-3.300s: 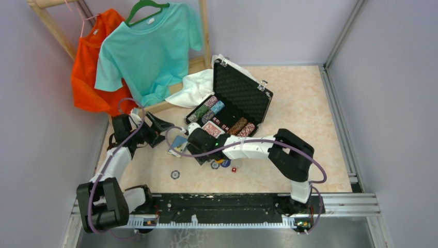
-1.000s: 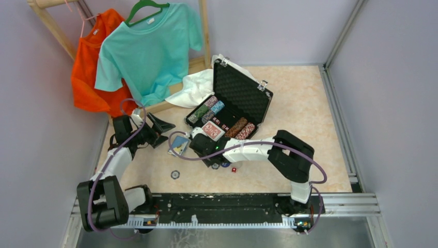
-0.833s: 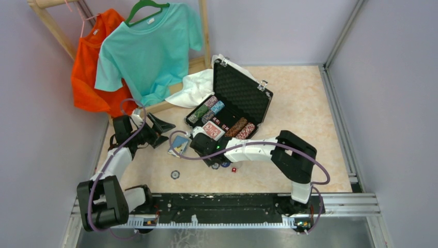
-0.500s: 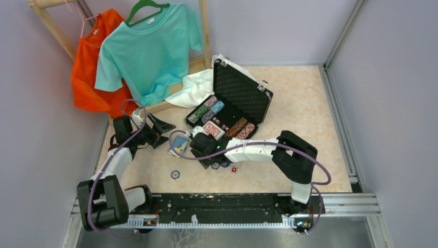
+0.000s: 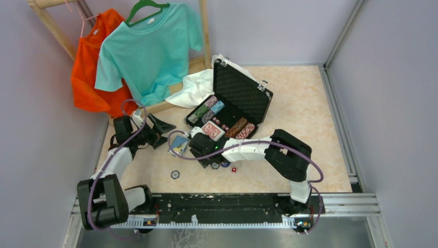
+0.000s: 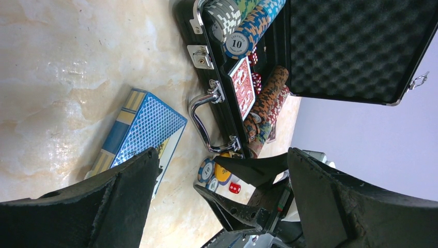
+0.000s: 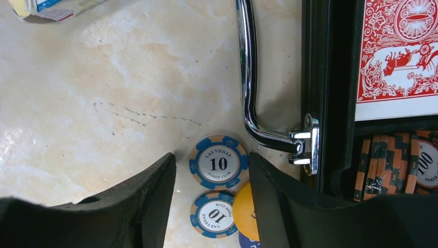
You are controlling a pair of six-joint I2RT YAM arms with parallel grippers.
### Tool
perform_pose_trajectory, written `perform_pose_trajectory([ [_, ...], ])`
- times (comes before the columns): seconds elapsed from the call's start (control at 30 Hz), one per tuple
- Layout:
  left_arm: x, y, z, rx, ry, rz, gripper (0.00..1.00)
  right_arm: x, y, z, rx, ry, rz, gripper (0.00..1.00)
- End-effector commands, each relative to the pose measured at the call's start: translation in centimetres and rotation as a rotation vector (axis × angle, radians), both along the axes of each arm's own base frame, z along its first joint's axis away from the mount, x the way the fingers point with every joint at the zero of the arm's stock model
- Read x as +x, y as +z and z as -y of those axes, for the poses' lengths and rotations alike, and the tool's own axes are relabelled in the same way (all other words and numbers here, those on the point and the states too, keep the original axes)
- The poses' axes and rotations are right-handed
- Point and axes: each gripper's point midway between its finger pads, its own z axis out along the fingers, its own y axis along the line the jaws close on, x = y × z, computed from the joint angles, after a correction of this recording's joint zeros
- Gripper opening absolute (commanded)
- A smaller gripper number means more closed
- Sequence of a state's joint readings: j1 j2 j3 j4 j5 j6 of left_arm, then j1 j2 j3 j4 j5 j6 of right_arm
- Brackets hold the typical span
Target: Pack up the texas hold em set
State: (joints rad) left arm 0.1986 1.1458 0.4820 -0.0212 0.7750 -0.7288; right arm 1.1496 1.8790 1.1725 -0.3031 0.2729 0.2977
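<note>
Narrows right gripper [image 7: 209, 170], now open astride blue 10 chip [image 7: 218, 163] on counter [image 7: 103, 103] beside case [image 7: 330, 77]; readies chip pickup; holds left gripper [image 6: 222, 155] open.

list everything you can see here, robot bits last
case: one, black, open, mid-table
chip rows: several, multicoloured, in case
red deck: one, in case
blue deck: one, left of case
blue chips: two, by case handle
yellow button: one, beside them
lone chip: one, dark, nearer the arms
die: one, red, by the chips
cloth: one, white, behind case
teal shirt: one, hanging far left
orange shirt: one, beside it
left gripper: open, by blue deck
right gripper: open, around a blue chip
</note>
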Motion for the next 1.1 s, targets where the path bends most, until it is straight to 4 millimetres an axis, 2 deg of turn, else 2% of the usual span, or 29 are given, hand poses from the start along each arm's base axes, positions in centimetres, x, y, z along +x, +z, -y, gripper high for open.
perform_pose_trajectory([
  [0.0, 0.1, 0.0, 0.0, -0.003, -0.007, 0.015, 0.99, 0.0, -0.6, -0.2, 0.007, 0.003, -0.009, 0.52],
  [0.37, 0.0, 0.0, 0.0, -0.008, -0.009, 0.013, 0.99, -1.1, 0.1, -0.1, 0.003, 0.024, -0.015, 0.48],
  [0.53, 0.1, 0.0, 0.0, -0.009, -0.010, 0.017, 0.99, -1.3, 0.1, -0.1, 0.001, 0.019, -0.010, 0.41],
  [0.77, 0.1, 0.1, 0.1, -0.010, -0.011, 0.019, 0.99, -0.7, 1.7, -0.5, 0.016, 0.013, 0.023, 0.37],
  [1.07, 0.1, 0.0, 0.0, -0.009, -0.010, 0.017, 0.99, 0.3, 4.7, -1.7, 0.052, 0.022, 0.074, 0.37],
])
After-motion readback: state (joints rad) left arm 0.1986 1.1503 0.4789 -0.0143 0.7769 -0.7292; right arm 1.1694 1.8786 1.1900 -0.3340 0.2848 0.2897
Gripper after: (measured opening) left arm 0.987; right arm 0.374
